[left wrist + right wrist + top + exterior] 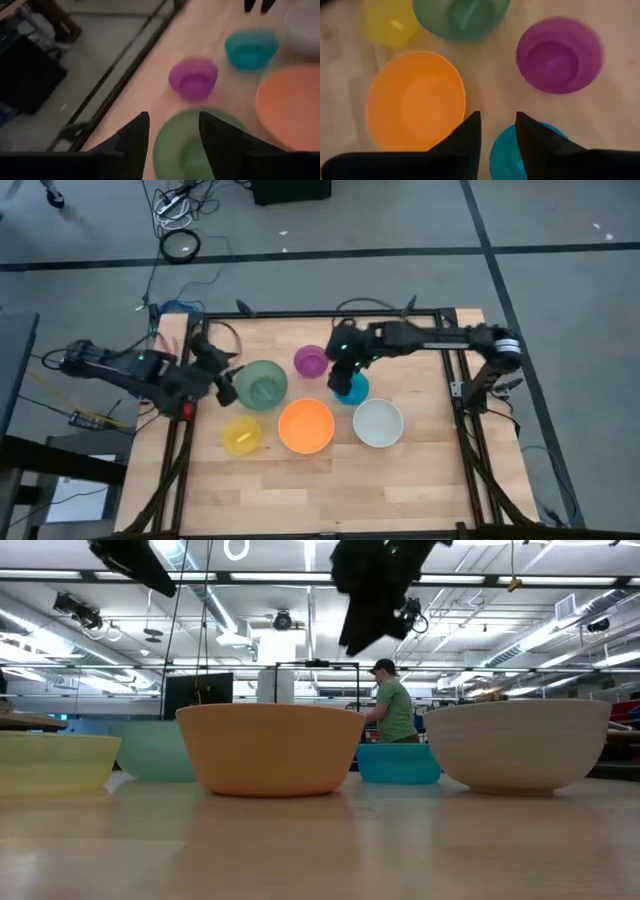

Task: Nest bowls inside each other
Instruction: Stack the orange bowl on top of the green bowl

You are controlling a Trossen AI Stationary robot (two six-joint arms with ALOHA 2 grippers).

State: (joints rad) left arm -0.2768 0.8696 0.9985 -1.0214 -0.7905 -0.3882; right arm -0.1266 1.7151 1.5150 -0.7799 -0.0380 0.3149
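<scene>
Six bowls sit upright on the wooden table, all apart. The sage green bowl (262, 385) is at the left and the purple bowl (311, 361) behind the middle. The blue bowl (355, 390), orange bowl (306, 426), white bowl (378, 422) and yellow bowl (242, 435) lie nearer. My left gripper (173, 116) hangs open in the air over the green bowl's left rim (170, 137). My right gripper (498, 115) hangs open above the blue bowl's rim (502, 150). In the low view both grippers are well above the bowls.
A black frame (452, 380) runs along the table's left, far and right edges. Bare wood lies toward the near edge (320, 500). A person in a green shirt (392, 705) stands in the room beyond the table.
</scene>
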